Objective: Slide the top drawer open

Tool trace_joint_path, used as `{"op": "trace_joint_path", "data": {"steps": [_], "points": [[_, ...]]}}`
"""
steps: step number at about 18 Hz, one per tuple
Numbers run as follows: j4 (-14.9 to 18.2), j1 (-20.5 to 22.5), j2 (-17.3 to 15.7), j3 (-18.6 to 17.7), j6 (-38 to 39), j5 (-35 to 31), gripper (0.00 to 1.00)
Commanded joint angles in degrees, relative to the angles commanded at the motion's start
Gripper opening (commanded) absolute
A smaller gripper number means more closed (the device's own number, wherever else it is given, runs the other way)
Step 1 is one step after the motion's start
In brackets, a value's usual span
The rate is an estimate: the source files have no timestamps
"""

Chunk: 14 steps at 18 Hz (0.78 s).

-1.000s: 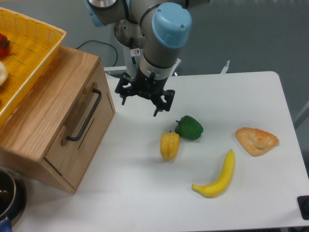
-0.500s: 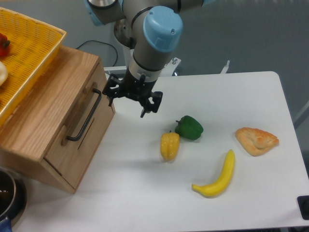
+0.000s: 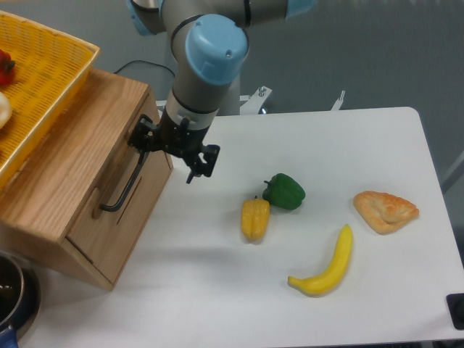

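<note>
The top drawer [image 3: 119,170] is a light-oak panel in the slanted front of the cabinet at left, with a long black bar handle [image 3: 125,183] running down it. It looks flush with the cabinet. My gripper [image 3: 168,158] is open, hanging just right of the handle's upper end. One finger [image 3: 140,141] is at the top of the bar and the other finger [image 3: 197,170] is out over the table. Nothing is held between them.
A yellow woven basket [image 3: 51,72] with a red item sits on the cabinet top. On the white table lie a green pepper [image 3: 284,191], a yellow pepper [image 3: 255,217], a banana [image 3: 328,267] and a pastry [image 3: 386,210]. A dark pot [image 3: 13,293] stands at bottom left.
The arm has swung left across the table, carrying the open gripper from above the peppers to the upper end of the drawer handle. The drawer has not moved.
</note>
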State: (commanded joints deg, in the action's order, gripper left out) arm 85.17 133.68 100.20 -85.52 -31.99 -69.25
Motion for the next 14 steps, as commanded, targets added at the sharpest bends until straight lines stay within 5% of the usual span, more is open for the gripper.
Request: {"op": "trace_joint_path", "data": {"steps": [14], "points": [[-1.67, -3.51, 2.19, -0.09, 1.93, -3.87, 1.0]]}}
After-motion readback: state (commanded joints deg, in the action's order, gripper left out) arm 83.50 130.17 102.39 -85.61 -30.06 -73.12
